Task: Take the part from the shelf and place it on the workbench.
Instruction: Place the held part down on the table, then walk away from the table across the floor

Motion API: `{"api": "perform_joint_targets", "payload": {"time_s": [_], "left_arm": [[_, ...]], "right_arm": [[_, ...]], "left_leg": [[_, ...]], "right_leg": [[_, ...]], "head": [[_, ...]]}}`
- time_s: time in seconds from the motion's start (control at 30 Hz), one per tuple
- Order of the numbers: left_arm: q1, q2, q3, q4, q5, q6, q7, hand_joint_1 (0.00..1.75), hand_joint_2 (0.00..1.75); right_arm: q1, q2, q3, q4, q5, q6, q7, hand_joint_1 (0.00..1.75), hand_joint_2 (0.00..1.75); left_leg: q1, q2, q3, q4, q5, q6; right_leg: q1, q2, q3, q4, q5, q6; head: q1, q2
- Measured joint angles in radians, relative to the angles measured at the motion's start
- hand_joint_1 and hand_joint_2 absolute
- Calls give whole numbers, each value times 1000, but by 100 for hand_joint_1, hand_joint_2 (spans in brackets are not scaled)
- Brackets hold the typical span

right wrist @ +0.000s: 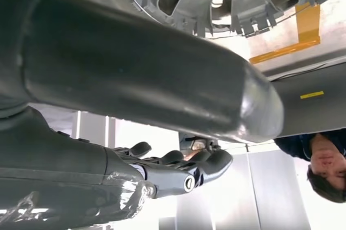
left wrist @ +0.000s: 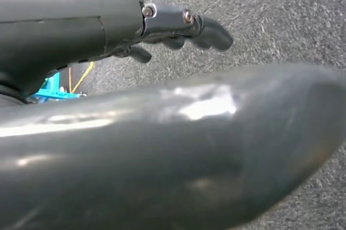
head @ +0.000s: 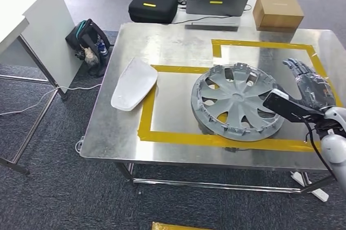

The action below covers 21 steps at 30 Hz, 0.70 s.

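The wheel cover (head: 237, 102) lies flat on the counter (head: 175, 46) inside the yellow tape frame (head: 212, 140), evidently its target. At its three o'clock, the right robot hand (head: 309, 87) hovers open, released. The left robot hand (left wrist: 179, 27) hangs empty, fingers loosely extended.

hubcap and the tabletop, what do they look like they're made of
Hubcap: probably moulded plastic with a matt silver-grey finish; thin spokes and small clips around its rim suggest it. Tabletop: sheet metal, likely steel, brushed and dully reflective, with yellow tape marking a frame on it.

hubcap (head: 237, 102) on workbench (head: 171, 46) - panel (head: 133, 83) left
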<state>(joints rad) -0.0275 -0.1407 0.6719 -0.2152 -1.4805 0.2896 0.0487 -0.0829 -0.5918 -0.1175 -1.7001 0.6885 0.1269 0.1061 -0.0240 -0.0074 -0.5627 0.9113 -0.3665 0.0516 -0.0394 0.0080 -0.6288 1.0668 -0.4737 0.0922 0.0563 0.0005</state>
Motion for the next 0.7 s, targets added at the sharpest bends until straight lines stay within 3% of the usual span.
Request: {"api": "perform_joint_targets", "payload": {"time_s": [0.07,0.1,0.13,0.23,0.27,0.3,0.4,0.47,0.57,0.6,0.63,0.67,0.7], "left_arm": [[-1,0,5,0,0,0,0,0,0],[0,-1,8,0,0,0,0,0,0],[0,-1,9,0,0,0,0,0,0],[-1,-3,11,0,0,0,-1,0,0],[-2,-2,12,0,0,0,-1,0,0],[-2,0,12,0,0,0,-1,0,0],[2,1,13,0,0,0,-1,0,0],[4,0,14,0,0,0,-1,0,0],[2,-2,17,0,0,0,-1,0,0],[2,-2,18,0,0,0,-1,0,0],[1,-2,19,0,-1,1,-1,0,0],[1,-3,19,0,-1,1,-1,0,0],[0,-3,20,0,-1,1,-1,0,0]], "right_arm": [[11,2,-5,-3,0,1,0,0,0],[16,4,-7,-3,0,1,0,0,0],[19,6,-8,-3,0,1,0,0,0],[23,8,-13,-8,0,1,-2,0,0],[24,10,-15,-11,0,1,-2,0,0],[28,11,-18,-14,1,1,-3,0,0],[41,15,-22,-20,3,2,-8,0,0],[47,16,-23,-24,3,4,-10,0,0],[53,17,-31,-31,3,4,-12,0,0],[55,17,-33,-32,3,4,-12,0,0],[59,18,-35,-33,3,4,-13,0,0],[63,19,-37,-33,2,4,-14,0,0],[66,19,-39,-34,2,4,-15,0,0]], "left_leg": [[0,0,-5,1,3,-1],[0,0,-9,4,4,-3],[0,0,-14,9,6,-5],[5,-1,-36,36,5,-20],[5,-2,-45,50,4,-27],[5,-4,-54,60,4,-33],[3,-6,-75,75,11,-43],[7,-5,-100,120,-33,-53],[11,-3,-160,302,-174,-61],[11,-3,-166,349,-203,-59],[10,-3,-156,365,-214,-55],[8,-4,-125,344,-207,-51],[6,-4,-74,286,-187,-46]], "right_leg": [[2,0,-50,135,-71,0],[2,0,-61,174,-86,2],[1,-1,-54,174,-82,4],[-6,-1,51,10,-23,19],[-7,2,76,-31,-12,16],[-7,4,85,-49,-9,10],[-5,5,63,-33,3,-17],[-4,2,43,-27,15,-32],[-1,-1,10,-29,40,-44],[0,-1,-2,-30,49,-45],[1,-2,-12,-30,58,-45],[2,-2,-21,-31,66,-44],[1,-2,-28,-32,74,-42]], "head": [[4,0],[5,0],[5,0],[6,0],[6,0],[4,0],[-4,0],[-5,0],[-8,0],[-8,0],[-8,0],[-8,0],[-8,0]]}}
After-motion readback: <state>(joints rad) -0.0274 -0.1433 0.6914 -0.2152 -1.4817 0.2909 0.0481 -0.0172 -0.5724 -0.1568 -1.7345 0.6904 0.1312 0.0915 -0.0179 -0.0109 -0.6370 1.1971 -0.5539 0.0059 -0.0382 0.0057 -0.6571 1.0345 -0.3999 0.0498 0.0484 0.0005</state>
